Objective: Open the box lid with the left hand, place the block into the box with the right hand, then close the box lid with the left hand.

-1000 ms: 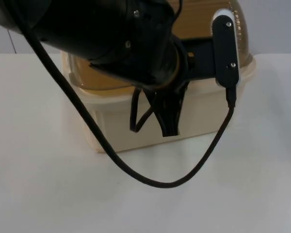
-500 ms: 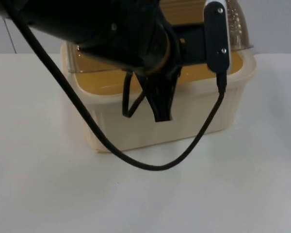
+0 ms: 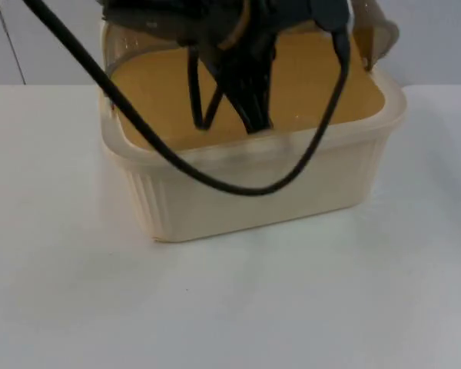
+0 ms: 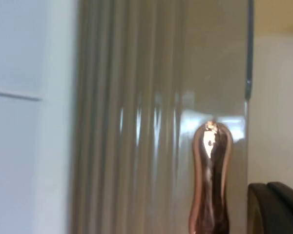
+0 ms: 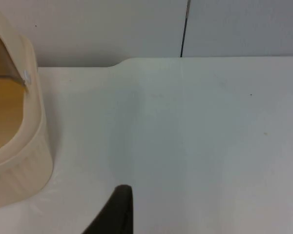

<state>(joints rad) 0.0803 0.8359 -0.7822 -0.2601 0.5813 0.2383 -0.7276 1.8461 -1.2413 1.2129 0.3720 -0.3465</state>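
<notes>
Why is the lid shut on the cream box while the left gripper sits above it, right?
Not shut. In the top view the lid is raised at the back and the box stands open, its yellow inside showing. The rest holds: the box is cream and the left gripper sits above it.

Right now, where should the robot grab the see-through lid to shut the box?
Probably the shiny copper handle on the lid, pinched across its narrower middle, coming from the ribbed side it sits on. It sticks out from the lid, which stands raised at the back of the box.
</notes>
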